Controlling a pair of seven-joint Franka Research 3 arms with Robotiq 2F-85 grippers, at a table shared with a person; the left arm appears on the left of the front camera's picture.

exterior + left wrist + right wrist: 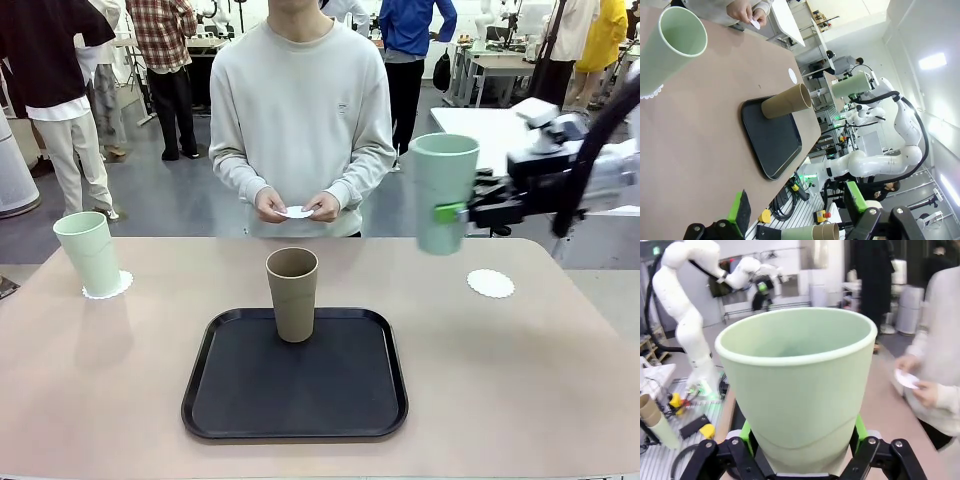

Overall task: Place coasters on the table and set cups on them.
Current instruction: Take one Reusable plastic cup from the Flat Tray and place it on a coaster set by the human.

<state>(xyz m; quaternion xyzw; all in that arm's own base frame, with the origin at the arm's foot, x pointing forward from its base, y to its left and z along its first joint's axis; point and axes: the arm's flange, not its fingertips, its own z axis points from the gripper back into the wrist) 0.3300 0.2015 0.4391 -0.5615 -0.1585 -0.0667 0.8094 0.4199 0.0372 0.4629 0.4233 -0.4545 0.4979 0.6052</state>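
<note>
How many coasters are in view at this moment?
3. One coaster lies under the mint cup at left, one lies bare at right, one is in the person's hands.

Cups in the front view, 3: left mint cup (88, 252), raised mint cup (443, 190), tan cup (292, 293).
Coasters, 3: left coaster (121, 289), right coaster (490, 283), held coaster (296, 212).
Tray (295, 422), 1.
Work table, 1.

black rounded-corner tray (300, 395), white rectangular table (497, 128) farther back, right

Grey floor (180, 200), white table (500, 130) beyond
</note>
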